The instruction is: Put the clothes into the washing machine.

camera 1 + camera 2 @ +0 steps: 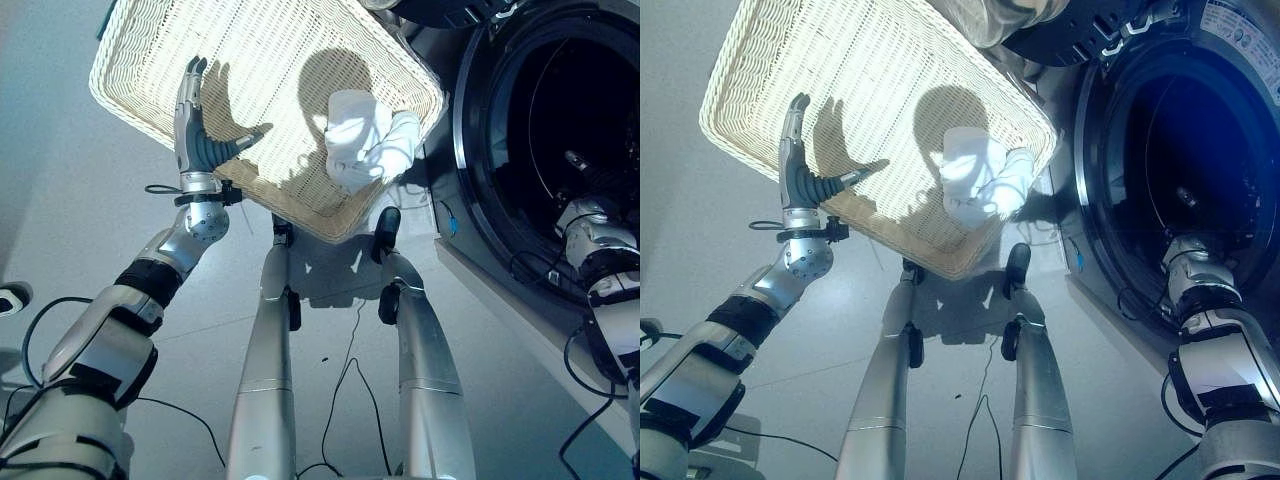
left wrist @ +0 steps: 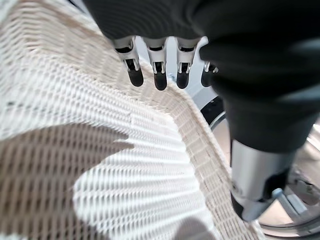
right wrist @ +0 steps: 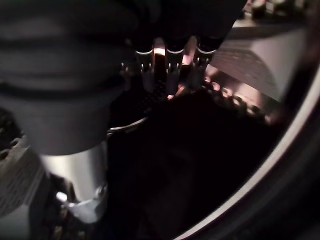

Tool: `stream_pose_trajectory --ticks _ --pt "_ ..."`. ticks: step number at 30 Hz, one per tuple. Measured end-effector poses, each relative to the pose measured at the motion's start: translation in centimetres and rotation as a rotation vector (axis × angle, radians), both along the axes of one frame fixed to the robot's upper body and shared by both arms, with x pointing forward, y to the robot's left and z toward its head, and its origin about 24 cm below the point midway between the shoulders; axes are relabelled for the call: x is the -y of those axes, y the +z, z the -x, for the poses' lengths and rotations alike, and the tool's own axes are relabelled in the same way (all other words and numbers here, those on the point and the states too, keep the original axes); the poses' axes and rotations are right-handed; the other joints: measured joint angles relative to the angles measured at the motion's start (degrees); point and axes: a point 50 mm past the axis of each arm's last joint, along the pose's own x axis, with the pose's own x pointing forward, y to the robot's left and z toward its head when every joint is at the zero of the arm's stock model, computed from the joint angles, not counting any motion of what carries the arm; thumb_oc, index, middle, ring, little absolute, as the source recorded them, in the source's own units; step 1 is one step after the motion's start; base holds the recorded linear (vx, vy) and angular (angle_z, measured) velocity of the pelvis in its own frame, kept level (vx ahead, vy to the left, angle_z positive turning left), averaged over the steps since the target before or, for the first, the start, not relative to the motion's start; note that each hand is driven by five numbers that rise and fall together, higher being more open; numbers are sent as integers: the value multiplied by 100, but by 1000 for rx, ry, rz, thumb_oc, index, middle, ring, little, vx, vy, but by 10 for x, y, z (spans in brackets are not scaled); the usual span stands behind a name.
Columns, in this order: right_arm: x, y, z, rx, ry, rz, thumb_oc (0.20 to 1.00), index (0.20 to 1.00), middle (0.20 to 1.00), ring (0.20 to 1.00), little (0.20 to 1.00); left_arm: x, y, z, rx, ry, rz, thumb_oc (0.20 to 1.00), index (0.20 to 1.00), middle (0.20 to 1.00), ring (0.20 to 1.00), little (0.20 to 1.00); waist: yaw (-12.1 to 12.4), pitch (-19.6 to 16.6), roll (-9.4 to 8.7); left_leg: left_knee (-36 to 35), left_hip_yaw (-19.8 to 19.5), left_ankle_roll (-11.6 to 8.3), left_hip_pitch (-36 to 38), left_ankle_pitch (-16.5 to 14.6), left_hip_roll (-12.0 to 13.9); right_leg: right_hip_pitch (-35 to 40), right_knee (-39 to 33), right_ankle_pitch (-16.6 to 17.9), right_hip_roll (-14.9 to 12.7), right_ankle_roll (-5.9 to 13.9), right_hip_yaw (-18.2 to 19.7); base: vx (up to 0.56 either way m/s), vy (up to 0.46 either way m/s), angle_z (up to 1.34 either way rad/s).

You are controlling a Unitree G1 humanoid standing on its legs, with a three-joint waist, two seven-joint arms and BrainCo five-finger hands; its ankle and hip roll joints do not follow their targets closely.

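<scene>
A white wicker basket (image 1: 130, 95) lies on the grey floor to the left of the washing machine (image 1: 470, 120). A bunched white cloth (image 1: 358, 135) rests in the basket's corner nearest the machine. My left hand (image 1: 196, 135) hovers open over the basket's left side, fingers straight and thumb spread, well apart from the cloth. Its fingers (image 2: 160, 75) point along the woven rim. My right arm reaches into the machine's dark round opening (image 1: 1200, 150). In the dim right wrist view, the right hand (image 3: 172, 65) shows straight fingers with nothing between them and a dark mass below.
The machine's round door frame (image 1: 1090, 200) stands right beside the basket's right corner. Bare grey floor (image 1: 60, 200) spreads to the left of the basket and in front of it.
</scene>
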Motion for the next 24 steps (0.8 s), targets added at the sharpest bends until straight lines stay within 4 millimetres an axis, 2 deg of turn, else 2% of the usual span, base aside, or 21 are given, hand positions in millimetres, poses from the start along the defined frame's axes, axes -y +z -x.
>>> stream_pose_trajectory --ticks 5,8,9,11,12,13,15,21,23,24 --pt "-10 15 -2 40 -19 109 1000 1000 1000 1000 1000 6 1 -5 -11 -27 103 1000 1000 1000 1000 1000 -23 -1 1 -70 4 3 -25 27 -10 -73 34 -62 -15 -25 1 -7 35 3" --pt "-29 30 -7 119 5 204 1000 1000 1000 1000 1000 2 0 -5 -13 -30 190 1000 1000 1000 1000 1000 -60 -1 2 -106 18 -10 -23 21 -5 -128 81 -108 -12 -40 10 -20 88 0" --pt "-44 35 -9 151 31 272 1000 1000 1000 1000 1000 -1 2 -5 -2 -24 224 1000 1000 1000 1000 1000 -108 -1 2 -116 41 -12 -23 20 -10 -169 144 -138 -23 -47 28 -17 70 2" --pt "-63 41 -11 181 73 370 1000 1000 1000 1000 1000 -2 1 -5 -4 -25 254 1000 1000 1000 1000 1000 -131 -2 3 -120 91 -22 -23 12 -12 -227 215 -181 -39 -56 61 -19 83 -1" --pt "-85 47 -9 231 123 486 1000 1000 1000 1000 1000 -4 0 -4 3 -21 278 1000 1000 1000 1000 1000 -162 -3 4 -124 144 -32 -23 4 -19 -299 299 -218 -41 -58 118 -17 65 -4" --pt "-94 48 -7 251 142 528 1000 1000 1000 1000 1000 -5 0 -3 8 -20 290 1000 1000 1000 1000 1000 -173 -4 7 -129 155 -43 -23 -5 -23 -332 331 -242 -39 -46 147 -17 63 -6" --pt "-113 46 -2 287 195 637 1000 1000 1000 1000 1000 -6 -2 -2 19 -20 324 1000 1000 1000 1000 1000 -171 -5 8 -150 170 -61 -23 -18 -10 -406 410 -275 -19 -62 190 -14 54 -6" --pt "-147 24 5 264 337 831 1000 1000 1000 1000 1000 -3 -17 -1 -2 -17 398 1000 1000 1000 1000 1000 -208 -7 12 -145 262 -107 -18 -51 35 -468 489 -342 6 -99 218 -11 44 -2" --pt "-151 19 5 255 364 852 1000 1000 1000 1000 1000 -2 -18 -1 -5 -19 401 1000 1000 1000 1000 1000 -206 -7 12 -147 275 -108 -18 -50 41 -476 490 -344 10 -102 224 -4 10 -2" --pt "-170 14 7 272 444 889 1000 1000 1000 1000 1000 2 -20 -2 -7 -27 409 1000 1000 1000 1000 1000 -204 -7 13 -147 294 -110 -18 -50 46 -497 495 -351 23 -111 253 -6 32 -3"
